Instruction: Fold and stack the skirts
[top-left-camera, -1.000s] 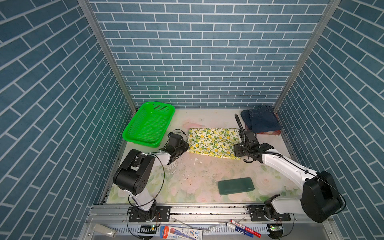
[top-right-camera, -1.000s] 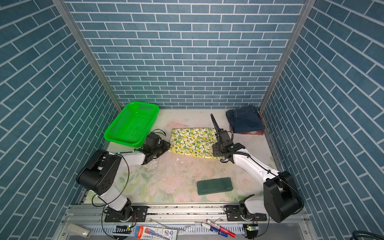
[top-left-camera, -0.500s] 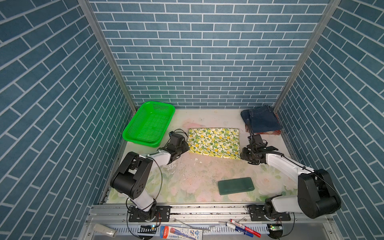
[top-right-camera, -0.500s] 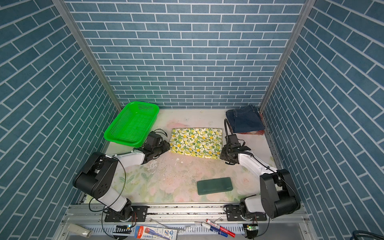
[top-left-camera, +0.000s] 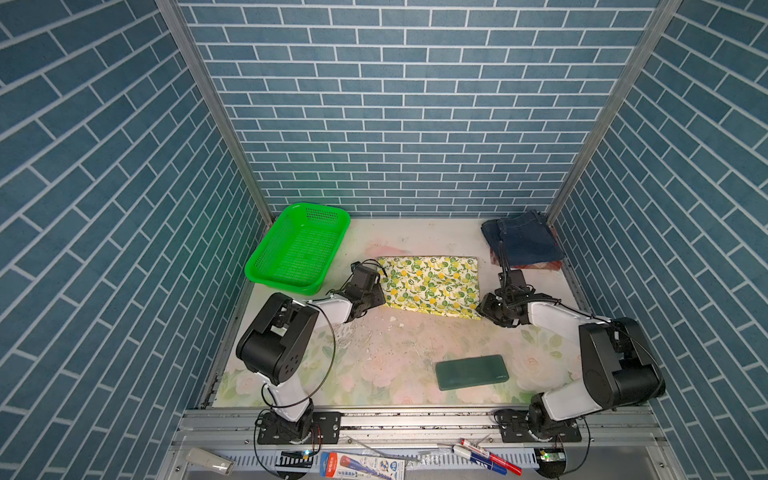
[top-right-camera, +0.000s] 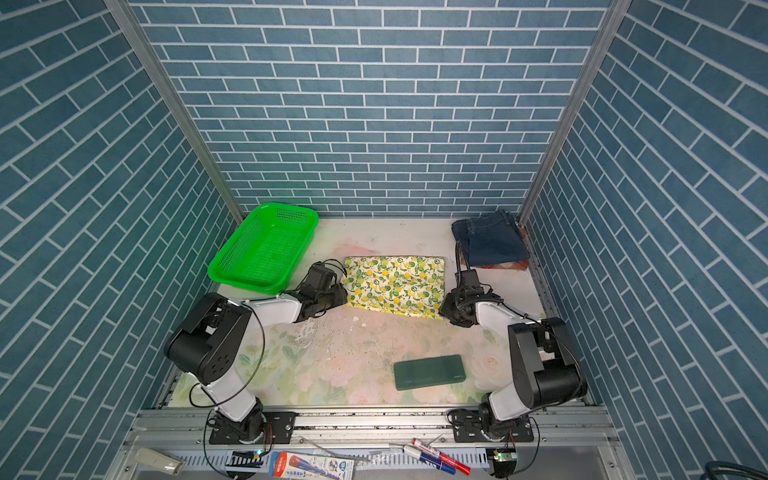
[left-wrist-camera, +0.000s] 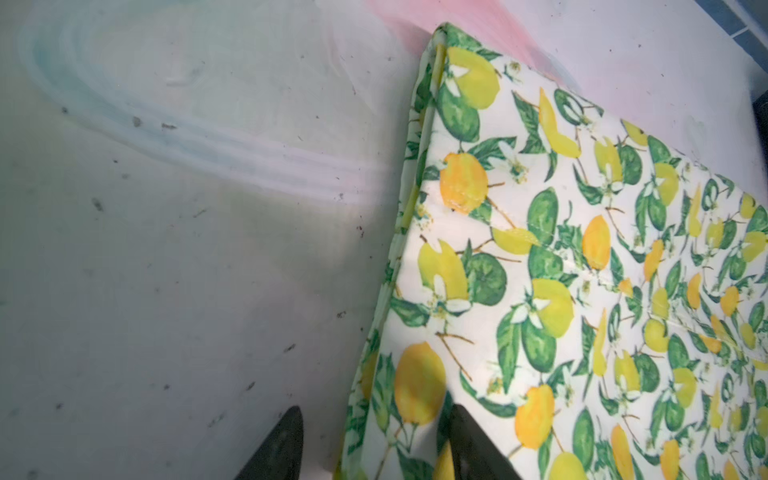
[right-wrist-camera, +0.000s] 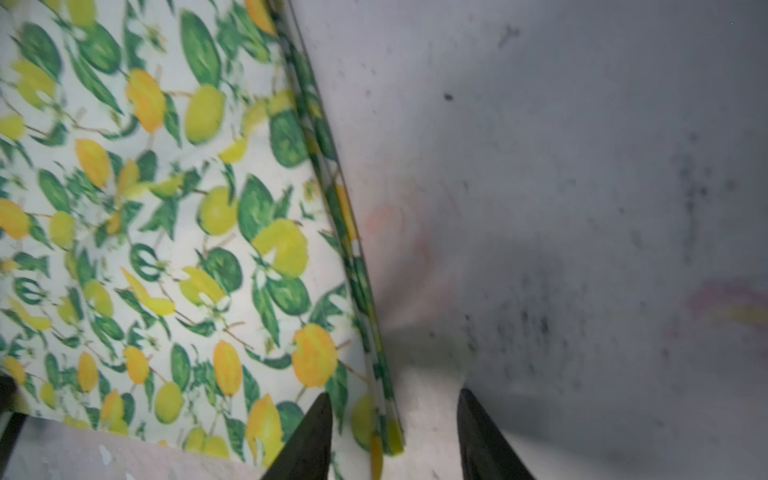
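Note:
The lemon-print skirt (top-left-camera: 430, 286) (top-right-camera: 395, 286) lies folded flat in the middle of the table. My left gripper (top-left-camera: 383, 293) (left-wrist-camera: 375, 409) is low at its left near corner, open, with one finger over the cloth (left-wrist-camera: 582, 270) and one on the table side. At the right near corner my right gripper (top-left-camera: 484, 309) (right-wrist-camera: 395, 394) stands open astride the skirt's folded edge (right-wrist-camera: 374, 340). In the back right corner the denim skirt (top-left-camera: 521, 243) (top-right-camera: 490, 243) rests folded on the plaid skirt (top-left-camera: 540, 266) (top-right-camera: 505, 266).
A green mesh basket (top-left-camera: 282, 284) stands at the back left, close to my left arm. A flat dark green slab (top-left-camera: 471, 372) lies near the front, right of centre. Markers (top-left-camera: 490, 457) lie on the rail below the table's front edge.
My right gripper has come down lower at the skirt's right near corner, and its fingers have drawn closer. The left gripper has stayed in place and opened a little wider.

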